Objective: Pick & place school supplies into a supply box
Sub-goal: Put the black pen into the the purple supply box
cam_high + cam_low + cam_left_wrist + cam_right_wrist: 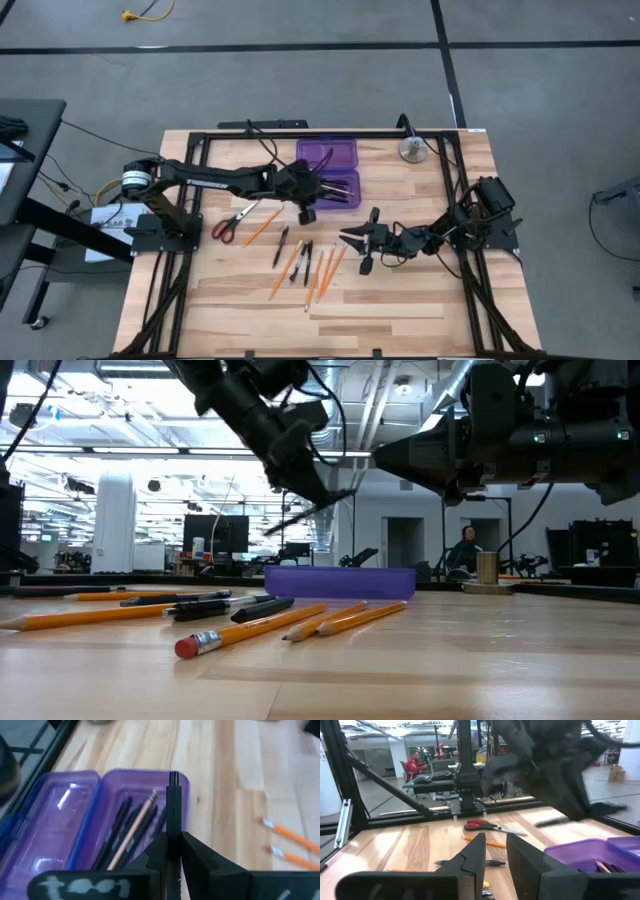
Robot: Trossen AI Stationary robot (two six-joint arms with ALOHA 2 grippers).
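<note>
1 black pen [173,815] in left tool [172,851] | 1 supply box [330,160]

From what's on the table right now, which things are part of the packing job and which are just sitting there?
Job:
- purple box, pens and a pale pencil already inside
- black pen in the left pincer
- orange pencils
- loose black pens
- scissors

Lying about:
- round silver metal piece

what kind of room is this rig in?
Likely a robotics lab or open workshop: exposed ceiling ducts, monitors on benches, a person seated at a workstation, taped concrete floor.
</note>
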